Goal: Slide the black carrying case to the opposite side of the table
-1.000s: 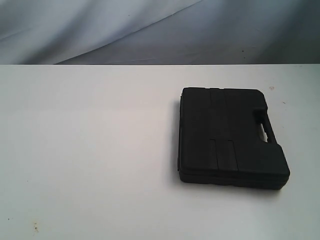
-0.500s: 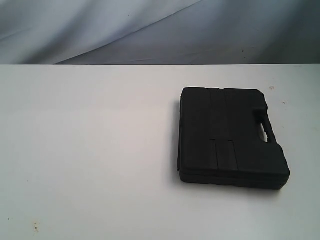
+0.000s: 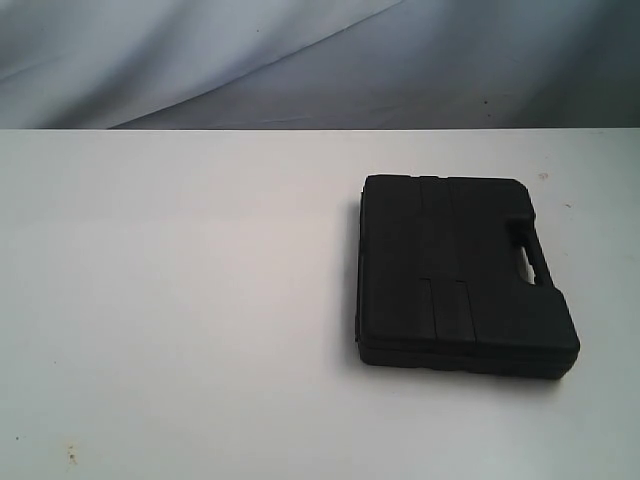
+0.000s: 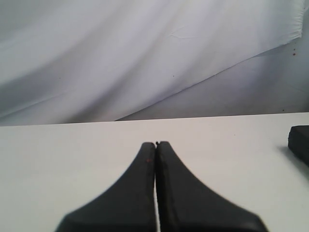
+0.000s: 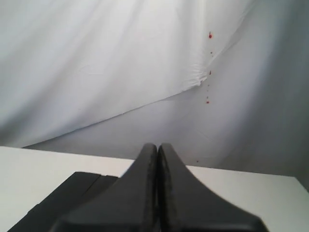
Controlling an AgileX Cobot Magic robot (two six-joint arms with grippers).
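Black case [image 3: 462,275] shows handle [image 3: 527,256] only in exterior view.

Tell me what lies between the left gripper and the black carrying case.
Only bare white table: the left wrist view shows nothing else from the left gripper to the black carrying case.

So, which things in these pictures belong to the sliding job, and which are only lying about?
For the job:
- black carrying case, lying flat
- table under it
- left gripper and right gripper, jaws shut, neither touching the case

Only lying about:
- wrinkled cloth backdrop
- small specks on the table
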